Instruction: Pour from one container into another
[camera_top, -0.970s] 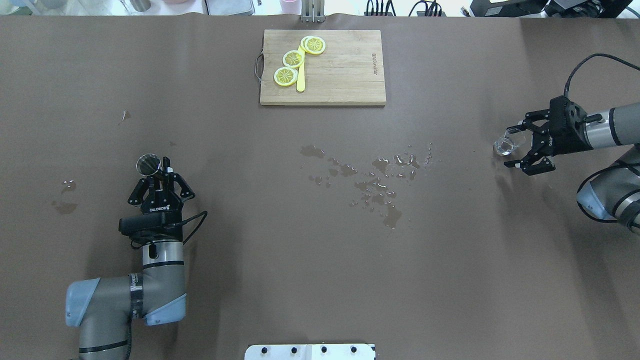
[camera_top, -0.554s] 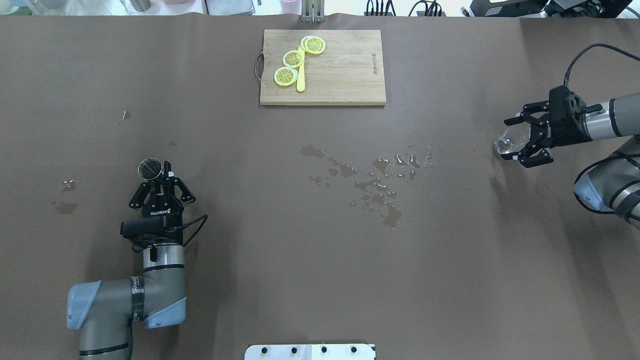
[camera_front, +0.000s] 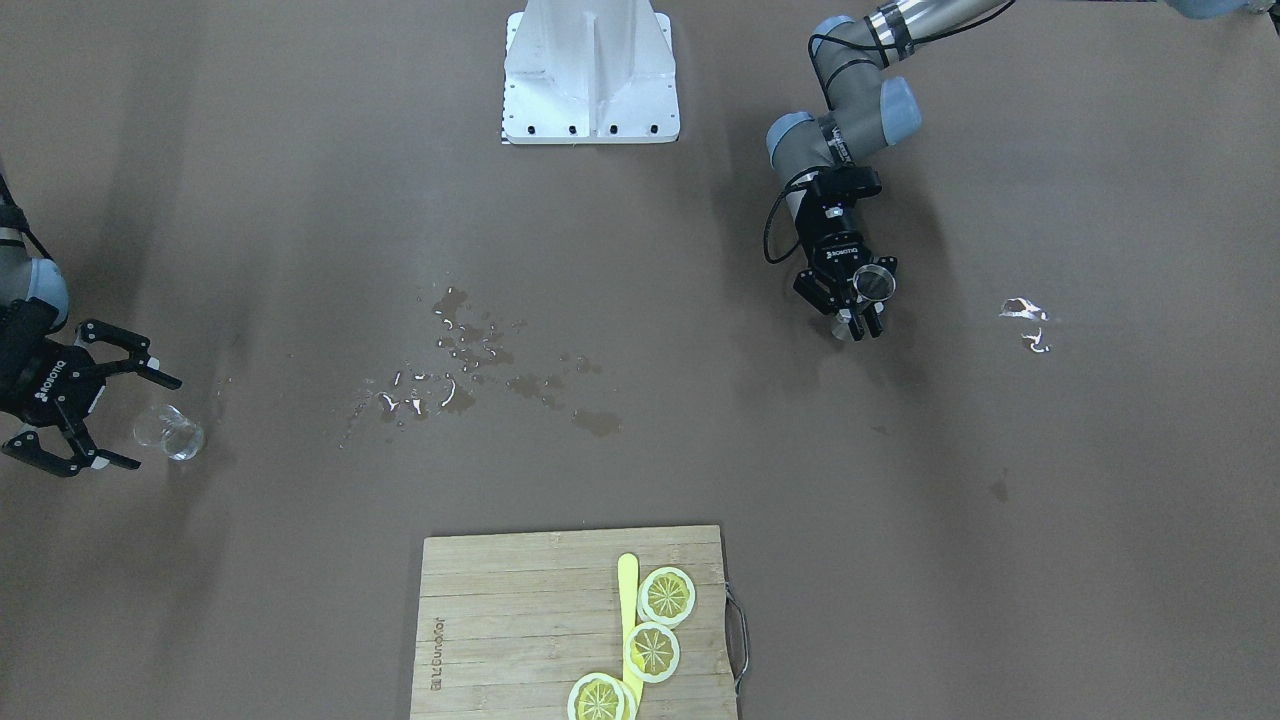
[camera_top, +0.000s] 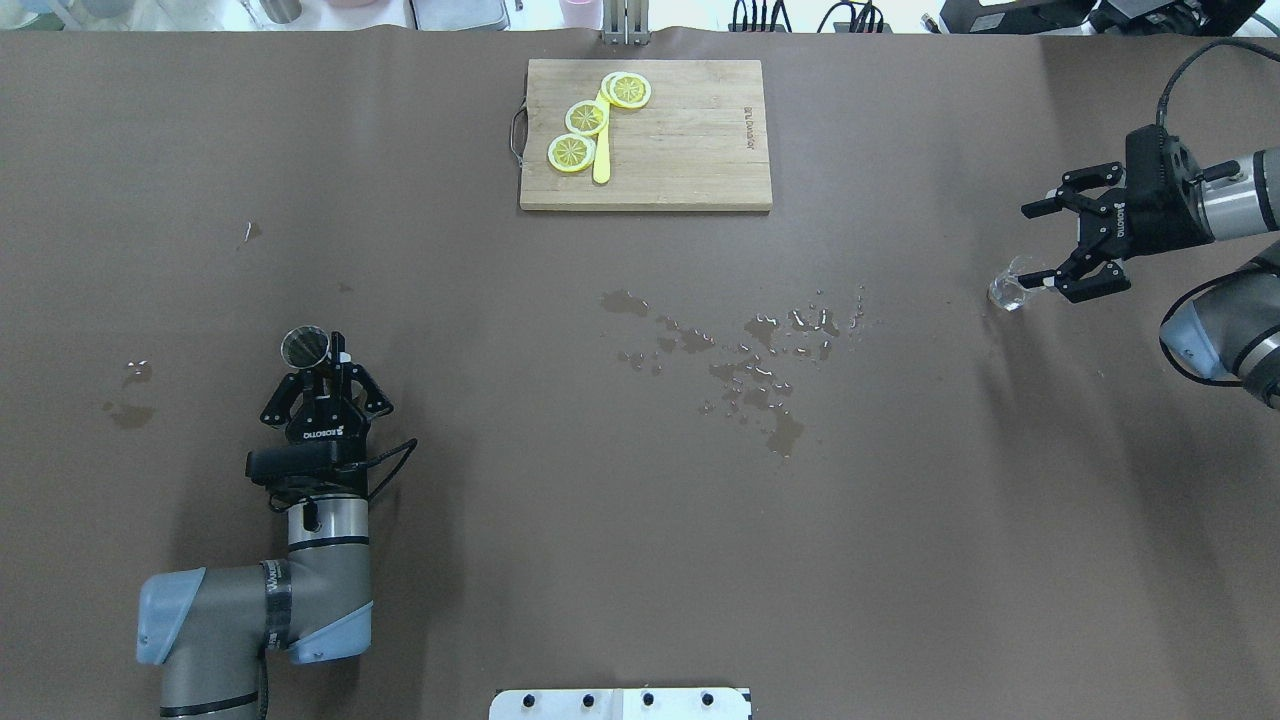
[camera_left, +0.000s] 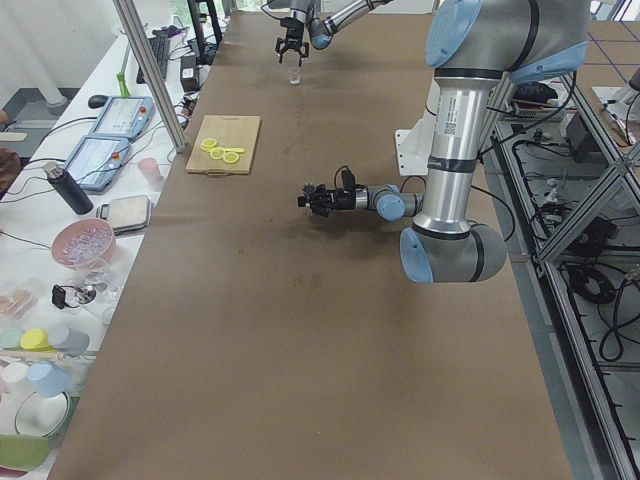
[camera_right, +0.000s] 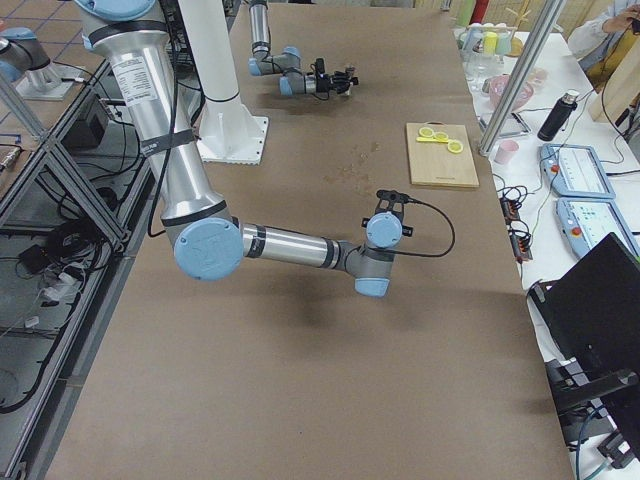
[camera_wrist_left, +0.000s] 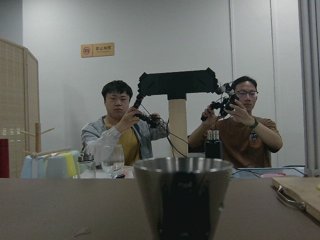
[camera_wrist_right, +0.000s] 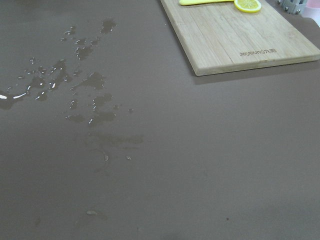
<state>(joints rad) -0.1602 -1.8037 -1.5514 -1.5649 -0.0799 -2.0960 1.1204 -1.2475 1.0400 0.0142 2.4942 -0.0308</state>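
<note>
A metal cup (camera_top: 304, 345) stands upright at the near left, and my left gripper (camera_top: 331, 352) is shut on its wall. It fills the left wrist view as a steel cup (camera_wrist_left: 182, 195), and the front view shows the same cup (camera_front: 874, 283) in the left gripper (camera_front: 858, 322). A small clear glass (camera_top: 1008, 290) stands on the table at the far right. My right gripper (camera_top: 1048, 250) hangs open just beyond it, its lower fingertip close beside the glass and nothing between the fingers. In the front view the glass (camera_front: 172, 433) is near the open right gripper (camera_front: 148, 422).
A wooden cutting board (camera_top: 690, 140) with lemon slices (camera_top: 586, 117) and a yellow knife lies at the far middle. Spilled water (camera_top: 760, 365) spreads over the table's centre, with small wet marks (camera_top: 128, 400) at the left. The robot base (camera_front: 590, 75) is at the near edge.
My open right gripper has drawn back and away from the glass, which stays on the table. The left gripper has pulled slightly back toward the robot with the metal cup.
</note>
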